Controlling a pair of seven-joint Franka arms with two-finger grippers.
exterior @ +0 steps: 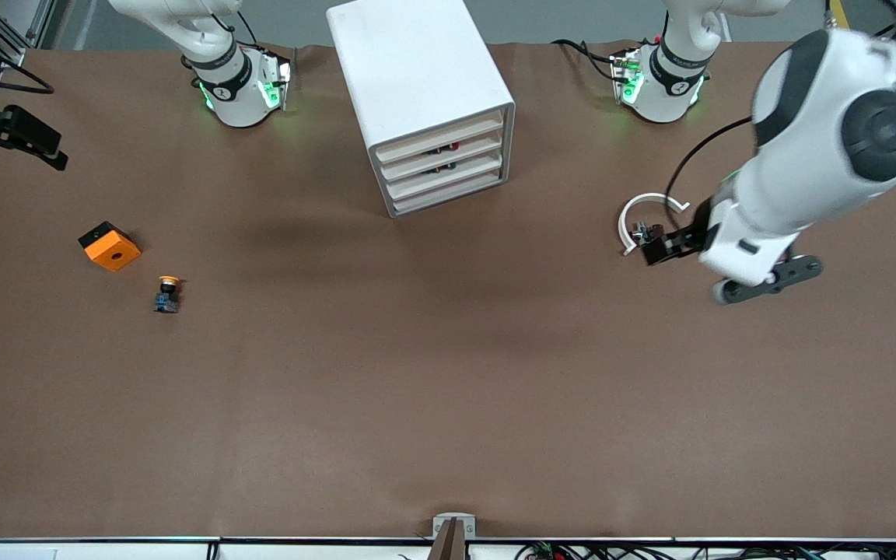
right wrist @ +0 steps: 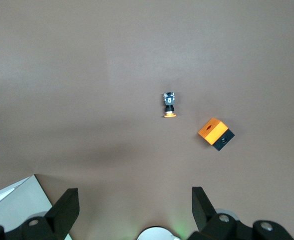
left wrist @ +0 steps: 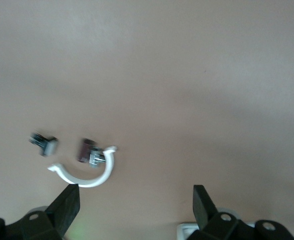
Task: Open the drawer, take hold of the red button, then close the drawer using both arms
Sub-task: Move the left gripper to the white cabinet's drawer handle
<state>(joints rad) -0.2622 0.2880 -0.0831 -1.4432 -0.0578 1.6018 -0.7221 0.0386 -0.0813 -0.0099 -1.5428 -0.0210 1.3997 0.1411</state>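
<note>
A: Left gripper (left wrist: 134,200), fingers spread, over the white ring (exterior: 645,214) beside the cabinet (exterior: 425,101); right gripper (right wrist: 132,205) spread too, waiting.

B: Drawer (exterior: 442,155) shut, red button (exterior: 454,145) inside — light, rigid; pinch its body.

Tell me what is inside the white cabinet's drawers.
All four drawers of the cabinet are shut. Through the gaps, small dark parts with red and green bits show in two middle drawers. Their fronts hide the rest.
</note>
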